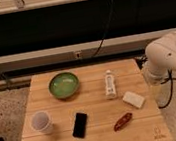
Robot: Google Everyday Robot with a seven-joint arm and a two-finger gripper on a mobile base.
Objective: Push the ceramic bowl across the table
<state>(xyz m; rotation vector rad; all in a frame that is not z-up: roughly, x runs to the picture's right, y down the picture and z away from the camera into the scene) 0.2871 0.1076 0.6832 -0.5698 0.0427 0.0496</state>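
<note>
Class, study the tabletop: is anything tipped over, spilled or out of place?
Only the white bottle lies on its side, right of the ceramic bowl, which sits upright. No spill shows on the table. The gripper hangs beside the table's right edge.

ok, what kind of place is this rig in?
Likely a robotics lab or test bay, not a home: a robot arm beside a wooden table, a loose cable behind, speckled floor. The gripper hangs by the table's right edge, apart from the bowl.
</note>
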